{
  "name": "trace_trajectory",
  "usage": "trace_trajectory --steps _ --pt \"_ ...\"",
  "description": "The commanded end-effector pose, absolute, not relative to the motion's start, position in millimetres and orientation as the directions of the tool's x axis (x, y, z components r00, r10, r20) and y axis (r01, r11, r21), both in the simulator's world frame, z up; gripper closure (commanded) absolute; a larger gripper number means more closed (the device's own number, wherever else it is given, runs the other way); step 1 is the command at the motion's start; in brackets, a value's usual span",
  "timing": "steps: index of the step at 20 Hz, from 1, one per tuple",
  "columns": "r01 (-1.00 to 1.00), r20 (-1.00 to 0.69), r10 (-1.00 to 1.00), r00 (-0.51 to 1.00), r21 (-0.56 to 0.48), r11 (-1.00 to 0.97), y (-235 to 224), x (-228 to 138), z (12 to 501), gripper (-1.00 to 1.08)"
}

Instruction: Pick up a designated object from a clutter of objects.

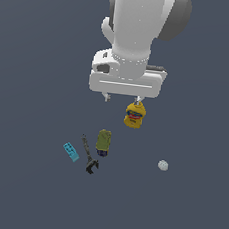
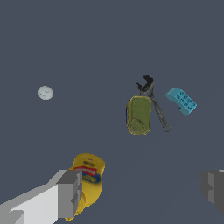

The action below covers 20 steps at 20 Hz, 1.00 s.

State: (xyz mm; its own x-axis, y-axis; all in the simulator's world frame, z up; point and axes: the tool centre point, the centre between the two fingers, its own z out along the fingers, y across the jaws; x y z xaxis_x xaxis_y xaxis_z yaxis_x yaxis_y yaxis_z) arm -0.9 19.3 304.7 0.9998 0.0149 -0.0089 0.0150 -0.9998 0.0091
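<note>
The cyan-blue studded brick [image 1: 71,152] lies on the grey floor at the exterior view's left of the clutter; it also shows in the wrist view [image 2: 181,100]. Beside it lie the dark grey wrench [image 1: 88,156], the olive-green can [image 1: 103,142], the yellow mustard bottle [image 1: 134,114] and, apart, a small white ball [image 1: 163,165]. My gripper [image 1: 122,98] hangs high above the floor, open and empty, its fingers [image 2: 70,192] wide apart. It is well away from the brick, nearer the mustard bottle [image 2: 89,180].
The can [image 2: 138,114] and wrench [image 2: 155,105] lie close together, right next to the brick. The white ball [image 2: 45,92] sits alone on the far side. The surface is a plain dark grey floor.
</note>
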Motion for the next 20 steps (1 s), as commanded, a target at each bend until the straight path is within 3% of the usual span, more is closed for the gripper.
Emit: trace_trajectory --steps 1,20 --pt "0.015 -0.009 0.015 1.000 0.009 -1.000 19.2 -0.9 304.7 -0.92" --pt "0.036 -0.015 0.036 0.999 -0.015 -0.999 16.5 8.9 298.3 -0.92"
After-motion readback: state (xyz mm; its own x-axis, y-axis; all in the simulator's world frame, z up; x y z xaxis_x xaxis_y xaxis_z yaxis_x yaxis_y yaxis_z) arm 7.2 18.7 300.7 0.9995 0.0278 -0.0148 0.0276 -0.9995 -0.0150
